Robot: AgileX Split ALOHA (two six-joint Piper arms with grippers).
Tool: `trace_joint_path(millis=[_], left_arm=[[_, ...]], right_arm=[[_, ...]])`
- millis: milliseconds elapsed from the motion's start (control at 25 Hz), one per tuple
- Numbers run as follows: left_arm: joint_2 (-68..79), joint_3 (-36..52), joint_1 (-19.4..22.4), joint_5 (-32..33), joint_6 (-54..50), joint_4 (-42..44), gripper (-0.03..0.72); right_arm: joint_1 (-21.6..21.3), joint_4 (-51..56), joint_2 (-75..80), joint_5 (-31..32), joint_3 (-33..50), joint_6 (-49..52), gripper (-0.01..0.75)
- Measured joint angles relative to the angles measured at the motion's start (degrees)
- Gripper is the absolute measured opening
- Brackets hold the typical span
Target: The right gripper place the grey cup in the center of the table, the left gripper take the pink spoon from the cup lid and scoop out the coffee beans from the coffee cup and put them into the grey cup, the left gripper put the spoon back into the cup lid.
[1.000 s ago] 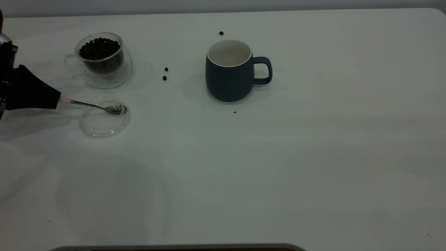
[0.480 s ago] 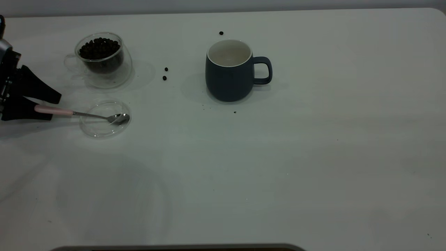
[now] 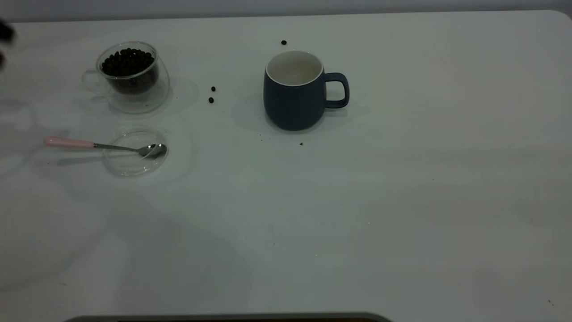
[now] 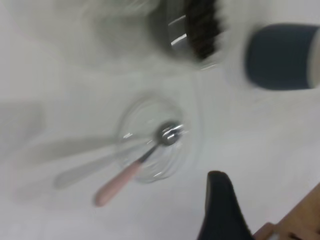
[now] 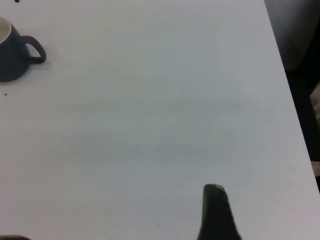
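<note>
The pink spoon (image 3: 89, 145) lies free, its bowl in the clear cup lid (image 3: 134, 152) and its handle out over the table (image 3: 402, 201). In the left wrist view the spoon (image 4: 130, 175) and lid (image 4: 152, 142) lie below the raised camera. The left gripper (image 3: 4, 36) is a dark blur at the far left edge, open and empty; one finger (image 4: 220, 205) shows. The coffee cup (image 3: 129, 74) holds a heap of coffee beans (image 3: 127, 62). The grey cup (image 3: 292, 96) stands upright near the middle. The right gripper is outside the exterior view; one finger (image 5: 216, 210) shows, far from the grey cup (image 5: 10, 52).
Two loose beans (image 3: 212, 94) lie between the two cups, and one (image 3: 283, 42) lies behind the grey cup. Small dark crumbs (image 3: 301, 144) lie in front of the grey cup. The table's right edge (image 5: 285, 100) shows in the right wrist view.
The left gripper let go of the spoon, opened and drew back up and to the left, almost out of the exterior view. The spoon now rests in the lid.
</note>
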Motion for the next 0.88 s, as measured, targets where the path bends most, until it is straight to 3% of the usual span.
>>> trace_joint_path(millis=[200,360,600,760,880], left_arm=[[-15.73,0.0,-2.68,-0.99,-7.61,2.42,0.516],[-27.96,0.16,-5.87,1.4,-17.35,15.02,0.498],[-43.74,2.22,-17.34,2.71,-38.66,37.38,0.48],[-52.82,8.42,-23.26,2.71,-43.17,43.29,0.48],[-60.43,15.27,-24.72,2.71,-43.38,44.25,0.478]], right_arm=[[0.0,0.0,0.0,0.0,0.0,0.0,0.531],[0.0,0.0,0.0,0.0,0.0,0.0,0.531],[0.0,0.0,0.0,0.0,0.0,0.0,0.531],[0.0,0.0,0.0,0.0,0.0,0.0,0.531],[0.0,0.0,0.0,0.0,0.0,0.0,0.531]])
